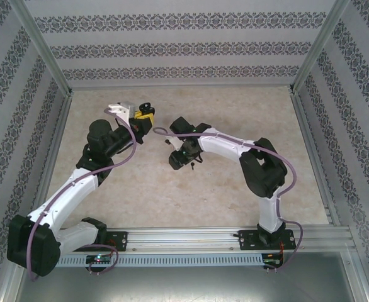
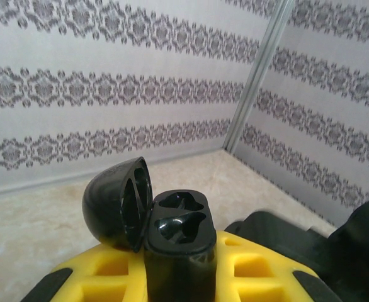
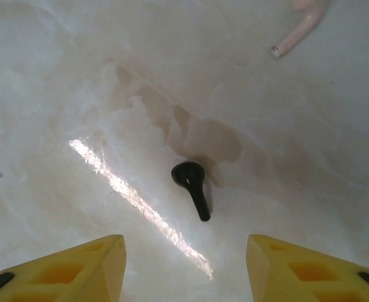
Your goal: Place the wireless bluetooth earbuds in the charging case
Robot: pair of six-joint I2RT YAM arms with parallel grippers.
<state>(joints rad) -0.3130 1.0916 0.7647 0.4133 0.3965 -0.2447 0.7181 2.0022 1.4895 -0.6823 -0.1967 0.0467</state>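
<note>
Soft, even, fairly bright light fills all three views, laying a white diagonal streak of glare on the glossy tabletop (image 3: 52, 88) at lower centre of the right wrist view, a faint shadow just right of the black earbud (image 3: 191, 186) and small sheens on the black charging case (image 2: 172, 233), with the overhead view slightly soft.

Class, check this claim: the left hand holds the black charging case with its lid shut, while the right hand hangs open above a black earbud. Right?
Wrong on the lid: the left wrist view shows the black charging case, held by the left hand, with its lid open. The rest stands.
</note>
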